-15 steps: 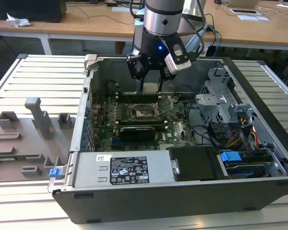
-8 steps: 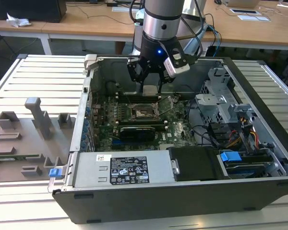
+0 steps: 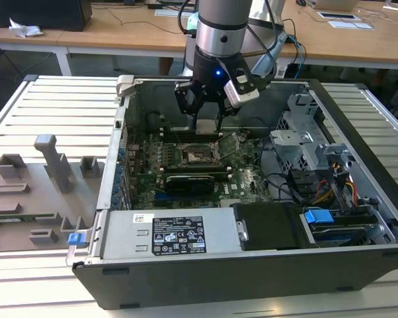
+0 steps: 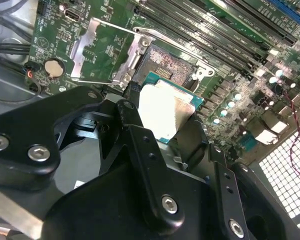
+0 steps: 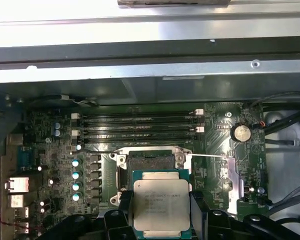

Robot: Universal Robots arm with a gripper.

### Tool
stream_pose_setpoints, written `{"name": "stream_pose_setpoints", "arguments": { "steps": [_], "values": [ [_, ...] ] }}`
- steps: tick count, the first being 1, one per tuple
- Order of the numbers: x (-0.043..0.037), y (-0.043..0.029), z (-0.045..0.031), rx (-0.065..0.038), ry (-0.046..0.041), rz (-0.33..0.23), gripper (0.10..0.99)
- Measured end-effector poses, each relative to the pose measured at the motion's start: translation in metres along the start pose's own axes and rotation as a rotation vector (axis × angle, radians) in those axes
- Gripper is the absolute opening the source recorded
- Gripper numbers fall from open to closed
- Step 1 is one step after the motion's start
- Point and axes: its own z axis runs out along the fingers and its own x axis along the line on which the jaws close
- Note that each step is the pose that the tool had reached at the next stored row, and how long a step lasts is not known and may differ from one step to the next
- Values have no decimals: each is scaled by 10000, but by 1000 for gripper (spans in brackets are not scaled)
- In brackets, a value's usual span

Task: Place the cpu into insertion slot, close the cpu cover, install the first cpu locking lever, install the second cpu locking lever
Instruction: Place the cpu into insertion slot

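My claw (image 5: 161, 214) clamped on cpu (image 5: 161, 200), held above insertion slot (image 5: 150, 161), not seated. Risk: cpu jams or damages slot if lowered tilted; cause: edges not squared to slot.

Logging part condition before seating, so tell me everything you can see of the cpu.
The cpu is a flat square chip: silvery metal lid with faint print, on a green-teal board edge. Clamped on two opposite sides by the gripper, it hangs near the bare insertion slot, not yet seated.
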Motion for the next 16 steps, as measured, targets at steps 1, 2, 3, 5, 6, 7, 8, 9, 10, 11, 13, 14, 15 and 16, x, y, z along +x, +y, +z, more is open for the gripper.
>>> {"name": "stream_pose_setpoints", "arguments": {
  "steps": [1,2,3,5,6,7,8,9,10,11,13,14,15,16],
  "values": [
    [18,2,6,4,-1,1,541],
    [31,2,9,8,0,1,541],
    [50,2,13,8,0,0,541],
    [67,1,24,9,0,1,541],
    [67,1,32,7,-1,-2,541],
    [67,0,41,7,0,-1,541],
    [68,-1,60,8,0,1,541],
    [67,-2,75,9,1,0,541],
    [68,-2,75,12,2,1,541],
    [67,-2,76,11,2,0,541],
    [67,-2,77,8,0,1,541],
    [67,-2,77,9,0,1,541],
    [67,-2,77,9,0,8,541],
    [67,-2,78,6,-5,79,541]
  ]
}}
